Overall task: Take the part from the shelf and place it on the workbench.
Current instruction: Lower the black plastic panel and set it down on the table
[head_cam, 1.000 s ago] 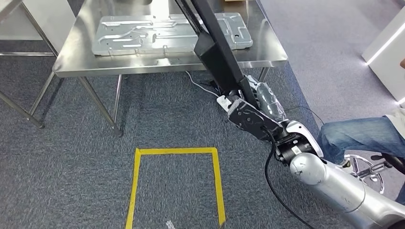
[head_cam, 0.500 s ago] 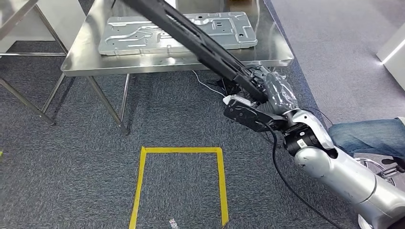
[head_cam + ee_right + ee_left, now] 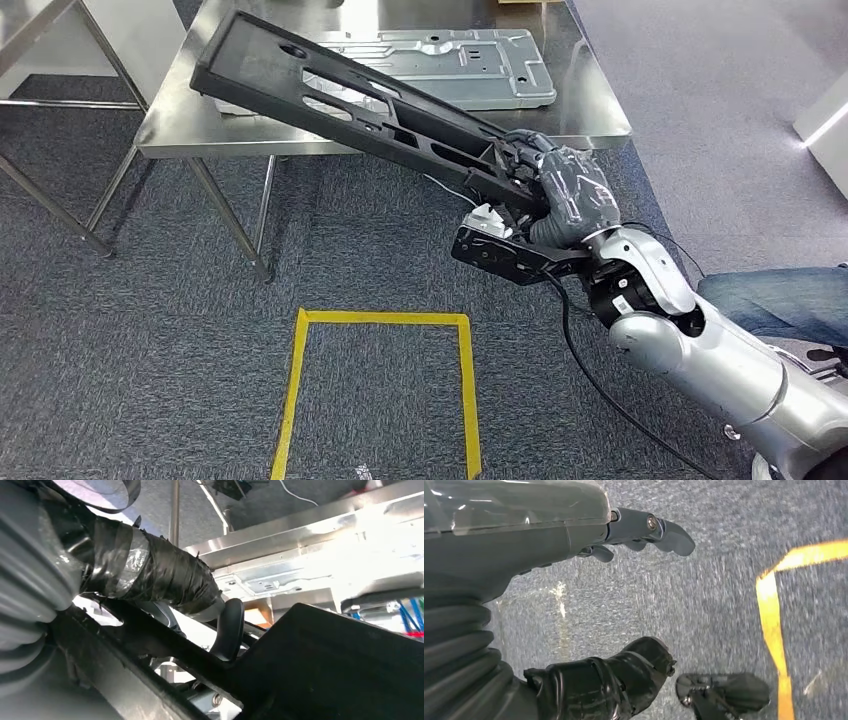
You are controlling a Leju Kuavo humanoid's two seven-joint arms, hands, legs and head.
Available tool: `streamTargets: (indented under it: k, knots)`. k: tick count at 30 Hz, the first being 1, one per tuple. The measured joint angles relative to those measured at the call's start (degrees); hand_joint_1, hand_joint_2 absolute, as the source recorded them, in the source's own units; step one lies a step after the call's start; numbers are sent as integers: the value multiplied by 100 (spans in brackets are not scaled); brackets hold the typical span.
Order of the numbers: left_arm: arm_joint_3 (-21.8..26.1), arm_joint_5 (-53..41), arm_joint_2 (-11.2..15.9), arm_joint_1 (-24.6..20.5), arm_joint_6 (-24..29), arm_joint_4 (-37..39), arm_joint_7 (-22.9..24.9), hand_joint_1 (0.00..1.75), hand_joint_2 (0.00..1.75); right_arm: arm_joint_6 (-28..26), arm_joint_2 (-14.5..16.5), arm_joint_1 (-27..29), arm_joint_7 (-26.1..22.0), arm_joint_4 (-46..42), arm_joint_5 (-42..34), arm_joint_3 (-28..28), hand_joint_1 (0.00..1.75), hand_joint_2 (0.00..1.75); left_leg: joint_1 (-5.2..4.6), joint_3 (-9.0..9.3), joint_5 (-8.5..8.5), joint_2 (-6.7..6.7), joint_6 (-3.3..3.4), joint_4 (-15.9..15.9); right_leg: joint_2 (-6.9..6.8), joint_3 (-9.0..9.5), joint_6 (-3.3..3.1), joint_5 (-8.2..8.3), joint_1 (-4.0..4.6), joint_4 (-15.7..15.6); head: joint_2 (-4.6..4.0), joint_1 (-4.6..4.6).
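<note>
A long black plastic frame part slants from my right hand up over the steel workbench. The hand grips its near end, and the far end hangs above the workbench's left corner. In the right wrist view the taped thumb wraps the black part with the workbench edge behind. My left hand hangs over grey carpet with fingers apart and nothing in it.
A grey stamped metal panel lies flat on the workbench under the black part. Yellow floor tape marks a rectangle on the carpet. A person's leg in jeans sits at the right. Another steel frame stands at the left.
The right hand has rolled the black part from edge-on to broadside and swung its far end left and lower over the workbench. The whole view has shifted slightly.
</note>
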Motion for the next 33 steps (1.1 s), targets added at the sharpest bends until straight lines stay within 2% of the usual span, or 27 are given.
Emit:
streamTargets:
  k: [2, 4, 5, 6, 7, 8, 9, 10, 11, 13, 14, 15, 17, 19, 20, 21, 22, 23, 24, 25, 26, 27, 28, 30, 32, 33]
  knots:
    - [1, 2, -1, -2, 0, 0, 4, 0, 175, 27, -2, 4, -3, -19, 38, 1, 175, 175, 7, 88, -61, -4, 55, -10, 22, -393, 33, -178, -8, 650, 0, 15]
    - [1, 4, -1, 2, -1, 0, 6, 0, 175, 79, -3, 38, -6, -30, 97, 5, 175, 175, 6, 177, -146, -19, 69, -10, 28, -870, 55, -363, -9, 1265, 0, 19]
    - [1, 4, -1, 6, -2, 0, 6, 0, 175, 111, -3, 59, -8, -30, 141, 9, 175, 175, 6, 242, -199, -31, 65, -10, 28, -1005, 56, -355, -9, 1339, 0, 20]
    - [1, 2, -1, 10, -2, 0, 8, 0, 175, 150, -3, 73, -14, -30, 198, 13, 175, 175, 6, 317, -255, -45, 56, -10, 28, -1029, 44, -239, -8, 1200, 0, 21]
    - [1, -2, -1, 12, -2, 0, 12, 0, 175, 203, -3, 79, -26, -30, 269, 17, 175, 175, 6, 403, -317, -57, 43, -11, 29, -958, 22, -11, -5, 873, 0, 21]
    - [1, -7, -2, 14, -3, 0, 16, 0, 175, 270, -2, 77, -40, -30, 351, 21, 175, 175, 6, 470, -379, -68, 27, -16, 29, -846, -10, 288, 2, 465, 0, 24]
    - [1, -13, -4, 12, -5, 0, 23, 0, 175, 353, -2, 70, -52, -30, 453, 34, 175, 175, 3, 536, -436, -79, 3, -21, 32, -752, -43, 495, 23, 126, 0, 26]
    - [1, -16, -6, 8, -11, 0, 29, 0, 175, 453, -1, 60, -61, -32, 582, 59, 175, 175, 1, 575, -486, -85, -28, -38, 36, -674, -75, 637, 46, -106, 0, 31]
    - [1, -17, -8, 5, -18, 0, 33, 0, 175, 557, 0, 50, -64, -35, 731, 93, 175, 175, -2, 612, -513, -89, -61, -48, 40, -635, -108, 683, 66, -218, 0, 38]
    - [1, -19, -11, -3, -34, 0, 38, 0, 175, 765, 1, 24, -74, -46, 1102, 181, 175, 175, -10, 666, -513, -84, -126, -52, 47, -542, -176, 624, 67, -269, 0, 44]
    - [1, -20, -14, -3, -40, 0, 38, 0, 175, 852, 1, 13, -88, -53, 1279, 223, 175, 175, -11, 645, -469, -75, -149, 49, 45, -477, -210, 606, 55, -307, 0, 46]
    - [1, -20, -17, -9, -45, 0, 37, 0, 175, 939, 1, -7, -110, -59, 1444, 268, 175, 175, -11, 530, -417, -62, -172, 261, 38, -398, -245, 578, 42, -338, 0, 37]
    - [1, -20, -23, -24, -56, 0, 34, 0, 175, 1118, 0, -46, -168, -68, 1711, 356, 175, 175, 1, 93, -451, -34, -216, 930, 23, -251, -297, 491, 36, -381, 0, 32]
    - [1, -21, -26, -18, -72, 0, 31, 0, 175, 1333, 0, -79, -248, -72, 1980, 445, 175, 175, 7, -358, -791, -20, -252, 1422, 25, -114, -320, 371, 38, -387, 0, 30]
    - [1, -21, -27, -6, -80, 0, 30, 0, 175, 1444, 1, -88, -299, -74, 2117, 496, 175, 175, 8, -498, -963, -17, -261, 1466, 35, -27, -321, 303, 40, -387, 0, 26]
    - [0, -21, -28, 8, -89, 0, 28, 0, 175, 1548, 1, -94, -357, -76, 2244, 549, 175, 175, 8, -562, -1017, -14, -261, 1346, 44, 72, -316, 229, 42, -387, 0, 26]
    - [-1, -22, -29, 18, -96, 0, 25, 0, 175, 1637, 1, -98, -410, -78, 2352, 599, 175, 175, 7, -568, -899, -12, -248, 1086, 49, 179, -305, 149, 45, -385, 0, 25]
    - [-1, -22, -28, 30, -103, 0, 21, 0, 175, 1712, -1, -105, -453, -77, 2442, 644, 175, 175, 5, -540, -579, -7, -225, 733, 48, 258, -291, 69, 47, -384, 0, 27]
    - [0, -21, -27, 42, -109, 1, 14, 0, 175, 1773, -2, -121, -487, -74, 2517, 685, 175, 175, -12, -514, -188, -5, -197, 416, 50, 340, -270, -8, 55, -368, 0, 30]
    - [1, -21, -27, 52, -117, 1, 8, 0, 175, 1821, -4, -139, -511, -76, 2583, 720, 175, 175, -29, -475, 132, -2, -165, 190, 55, 385, -241, -74, 60, -358, 0, 33]
    - [1, -21, -28, 61, -122, 1, 3, 0, 175, 1861, -5, -161, -527, -79, 2642, 752, 175, 175, -48, -449, 347, 0, -133, 66, 62, 417, -209, -121, 63, -351, 0, 33]
    - [0, -20, -29, 62, -126, 1, -2, 0, 175, 1891, -7, -185, -537, -84, 2694, 780, 175, 175, -64, -424, 397, 1, -101, 37, 71, 457, -176, -144, 67, -338, 0, 33]
    - [-1, -20, -32, 55, -129, 1, -6, 0, 175, 1910, -10, -204, -542, -92, 2739, 798, 175, 175, -63, -374, 374, 2, -70, 15, 75, 459, -146, -144, 66, -319, 0, 30]
    - [0, -20, -33, 34, -126, 0, -13, 0, 175, 1932, -16, -235, -553, -106, 2798, 825, 175, 175, -43, -280, 343, 2, -6, -39, 73, 326, -95, -99, 53, -43, 0, 42]
    - [1, -20, -34, 17, -123, 0, -14, 0, 175, 1943, -23, -252, -550, -119, 2863, 847, 175, 175, -24, -168, 276, -1, 50, -72, 69, -80, -37, -185, 32, 597, 0, 59]
    - [1, -19, -35, 15, -122, 0, -14, 0, 175, 1955, -27, -258, -539, -124, 2909, 863, 175, 175, -22, -116, 229, -3, 68, -75, 70, -320, -11, -322, 23, 941, 0, 66]
